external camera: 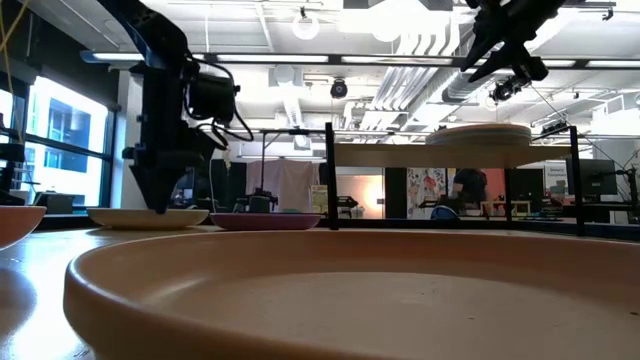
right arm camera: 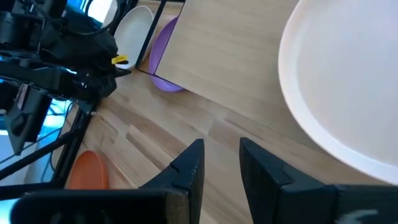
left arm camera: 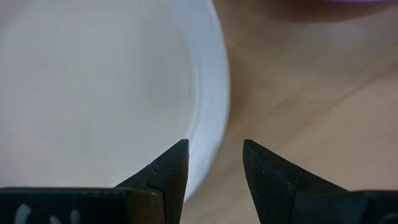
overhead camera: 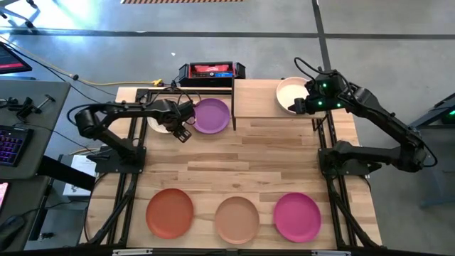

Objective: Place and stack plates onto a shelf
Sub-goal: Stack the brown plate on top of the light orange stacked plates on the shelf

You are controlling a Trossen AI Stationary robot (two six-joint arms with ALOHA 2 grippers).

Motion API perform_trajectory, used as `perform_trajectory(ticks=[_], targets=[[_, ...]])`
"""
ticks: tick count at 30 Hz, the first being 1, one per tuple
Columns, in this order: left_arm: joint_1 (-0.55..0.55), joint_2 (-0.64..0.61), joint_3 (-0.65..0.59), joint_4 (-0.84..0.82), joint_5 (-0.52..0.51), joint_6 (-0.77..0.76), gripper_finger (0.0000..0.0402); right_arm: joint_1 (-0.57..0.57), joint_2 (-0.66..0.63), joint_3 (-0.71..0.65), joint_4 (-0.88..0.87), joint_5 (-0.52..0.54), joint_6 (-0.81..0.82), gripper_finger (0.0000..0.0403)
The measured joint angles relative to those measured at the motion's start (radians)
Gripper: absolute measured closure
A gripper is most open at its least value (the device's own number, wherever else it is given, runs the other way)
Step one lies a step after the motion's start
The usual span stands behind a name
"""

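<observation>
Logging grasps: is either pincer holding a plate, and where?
Neither. The left pincer is at the white plate's rim, jaws open; the right pincer is open beside the shelf's plate.

Matte plates point(overhead camera: 237, 219), wood-grain table point(overhead camera: 284, 156)

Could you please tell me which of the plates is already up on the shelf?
The cream plate under the right gripper; all others lie on the tabletop.

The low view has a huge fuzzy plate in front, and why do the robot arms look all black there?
In the low view the tan plate sits right against the camera, so it is out of focus; bright ceiling lights behind turn the arms into dark outlines. In the left wrist view the white plate is close and soft-edged too.
</observation>
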Motion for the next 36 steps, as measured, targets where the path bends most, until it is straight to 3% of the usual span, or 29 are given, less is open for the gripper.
perform_trajectory(ticks=[6,10,17,27,36], targets=[[-0.068,-0.102,0.056,-0.075,0.0,-0.023,0.0261,0.0,0.0,0.0,0.0,0.002,-0.002,0.032],[-0.166,-0.176,0.079,-0.043,0.084,-0.077,0.0261,0.0,0.0,0.0,0.0,0.002,0.024,0.032],[-0.319,-0.195,0.087,-0.002,0.139,-0.215,0.0261,0.056,0.0,0.0,0.0,0.002,0.124,0.032],[-0.432,-0.195,0.087,0.056,0.221,-0.262,0.0261,0.274,0.0,0.0,0.002,0.017,0.359,0.032],[-0.508,-0.189,0.087,0.267,0.287,-0.4,0.0261,0.511,0.024,0.0,0.014,0.167,0.506,0.032]])
